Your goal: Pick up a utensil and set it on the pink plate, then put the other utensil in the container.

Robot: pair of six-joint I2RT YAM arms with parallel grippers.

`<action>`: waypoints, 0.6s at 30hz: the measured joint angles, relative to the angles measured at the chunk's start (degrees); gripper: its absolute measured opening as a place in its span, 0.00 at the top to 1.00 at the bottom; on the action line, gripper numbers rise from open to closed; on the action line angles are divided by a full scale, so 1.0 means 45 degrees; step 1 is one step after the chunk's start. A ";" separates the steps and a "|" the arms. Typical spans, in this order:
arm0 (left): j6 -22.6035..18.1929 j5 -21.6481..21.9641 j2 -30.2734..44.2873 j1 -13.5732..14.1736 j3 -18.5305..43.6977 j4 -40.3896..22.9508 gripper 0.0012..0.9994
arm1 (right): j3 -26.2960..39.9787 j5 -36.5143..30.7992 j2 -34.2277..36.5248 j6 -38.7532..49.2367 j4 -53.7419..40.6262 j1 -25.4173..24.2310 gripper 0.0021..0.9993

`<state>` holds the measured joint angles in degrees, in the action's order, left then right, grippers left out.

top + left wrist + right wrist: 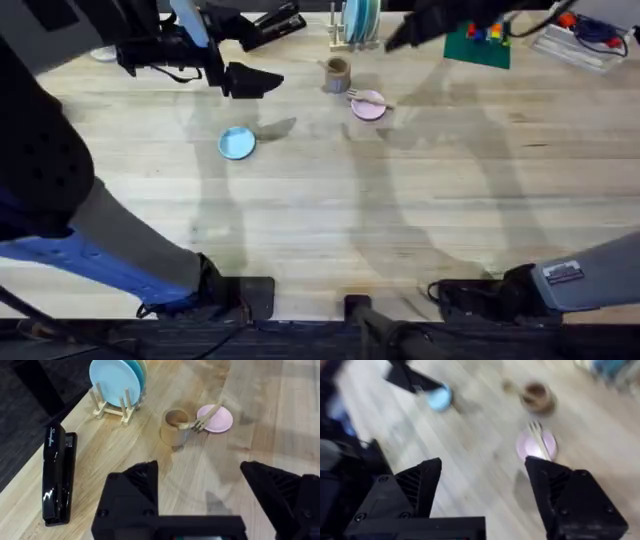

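The pale wooden fork lies across the small pink plate, its tines pointing toward the brown container just beside it. The left wrist view shows the fork, the pink plate and the container up close. A slim pale piece pokes over the container's rim, apparently the spoon. My left gripper hovers open and empty to the left of the container. My right gripper is raised high behind the plate, open and empty.
A light-blue plate lies left of centre. A wooden rack of blue plates stands behind the container, a black stapler to its left. A green board with coloured blocks sits at the back right.
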<state>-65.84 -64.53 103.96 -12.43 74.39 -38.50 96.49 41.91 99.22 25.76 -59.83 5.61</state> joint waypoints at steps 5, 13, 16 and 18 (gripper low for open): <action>0.0000 0.0000 0.0000 0.0000 0.0000 0.0000 0.01 | 0.0000 -0.2456 -0.0769 0.0148 -0.0846 0.0174 0.00; 0.0001 0.0000 0.0004 0.0000 0.0000 0.0000 0.01 | 0.0000 -0.4323 -0.1191 0.0296 -0.0941 0.0383 0.00; 0.0001 0.0000 0.0000 0.0000 0.0000 0.0000 0.01 | 0.0000 -0.4522 -0.1191 0.0286 -0.1011 0.0383 0.00; 0.0003 0.0000 0.0000 0.0000 0.0000 0.0000 0.01 | 0.0000 -0.4622 -0.1191 0.0283 -0.1043 0.0383 0.00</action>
<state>-65.83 -64.53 103.96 -12.43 74.39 -38.50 96.49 21.11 93.86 27.03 -64.52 7.33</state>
